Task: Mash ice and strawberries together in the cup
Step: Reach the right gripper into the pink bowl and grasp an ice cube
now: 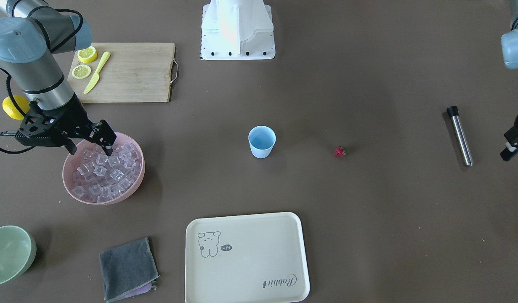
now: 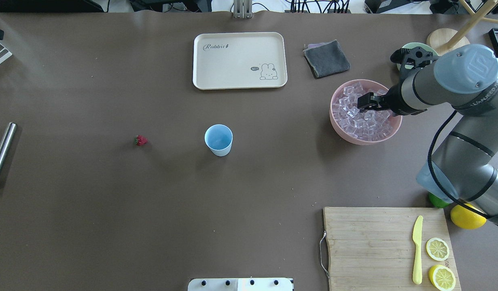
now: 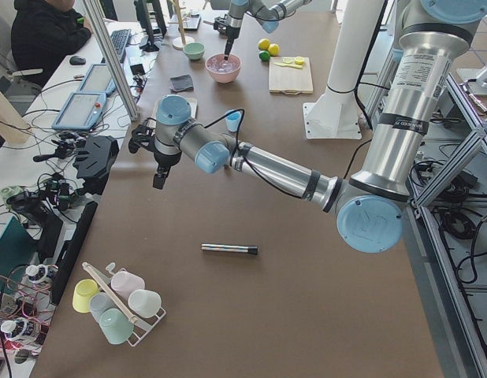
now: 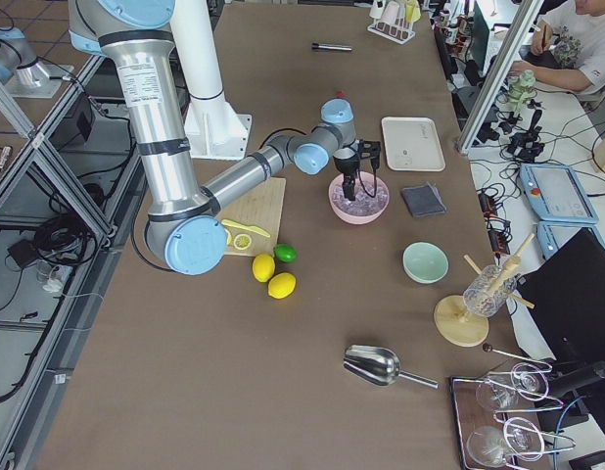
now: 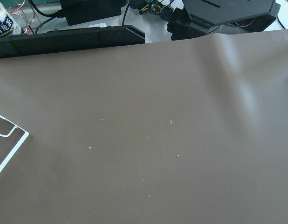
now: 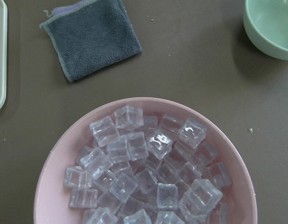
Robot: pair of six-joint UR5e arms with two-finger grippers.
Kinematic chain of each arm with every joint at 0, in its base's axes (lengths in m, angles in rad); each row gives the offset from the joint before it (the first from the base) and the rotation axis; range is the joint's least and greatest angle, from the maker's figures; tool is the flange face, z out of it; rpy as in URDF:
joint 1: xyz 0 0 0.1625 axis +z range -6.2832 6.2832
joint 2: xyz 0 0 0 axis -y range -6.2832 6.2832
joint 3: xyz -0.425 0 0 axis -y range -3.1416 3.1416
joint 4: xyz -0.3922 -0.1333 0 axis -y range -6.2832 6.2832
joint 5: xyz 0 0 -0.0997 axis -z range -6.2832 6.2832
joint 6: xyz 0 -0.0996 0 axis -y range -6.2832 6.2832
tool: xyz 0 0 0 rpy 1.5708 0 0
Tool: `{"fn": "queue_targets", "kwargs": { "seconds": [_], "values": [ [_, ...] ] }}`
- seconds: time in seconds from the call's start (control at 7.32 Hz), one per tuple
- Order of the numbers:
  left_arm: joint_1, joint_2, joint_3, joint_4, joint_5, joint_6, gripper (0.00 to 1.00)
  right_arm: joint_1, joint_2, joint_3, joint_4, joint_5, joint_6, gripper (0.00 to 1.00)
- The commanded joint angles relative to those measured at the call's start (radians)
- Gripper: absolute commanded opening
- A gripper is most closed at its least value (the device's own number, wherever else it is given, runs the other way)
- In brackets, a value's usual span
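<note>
The light-blue cup [image 1: 261, 143] [image 2: 219, 140] stands upright mid-table with nothing visible inside. A small red strawberry [image 1: 339, 151] [image 2: 140, 140] lies on the table apart from it, toward the left arm's side. The ice [image 1: 107, 172] [image 6: 144, 172] fills a pink bowl [image 1: 65, 170] [image 2: 334, 121]. My right gripper [image 1: 89, 149] [image 2: 360, 106] is open, its fingertips above the cubes near the bowl's rim, holding nothing. Only part of my left gripper [image 1: 508, 153] [image 3: 158, 181] shows at the table's end, above bare table, and it is open.
A metal rod with a black end [image 1: 460, 136] lies near the left gripper. A cream tray [image 1: 246, 256], grey cloth [image 1: 128, 269] and pale green bowl [image 1: 8, 252] line the far edge. A cutting board [image 1: 132, 71] with lemon slices and a yellow knife sits by the right arm.
</note>
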Motion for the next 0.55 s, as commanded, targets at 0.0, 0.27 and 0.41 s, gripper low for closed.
{"fn": "queue_targets", "kwargs": {
  "seconds": [0.0,0.27,0.41],
  "values": [
    [0.001,0.001,0.000,-0.001,-0.004,-0.001,0.98,-0.032,0.001,-0.018,0.001,-0.052,0.010,0.94],
    [0.007,0.000,0.002,0.001,-0.004,-0.001,0.98,-0.052,0.000,-0.048,0.068,-0.078,0.039,0.93],
    [0.010,0.000,0.003,0.001,0.000,0.001,0.98,-0.057,0.001,-0.057,0.075,-0.080,0.041,0.90]
  ]
}}
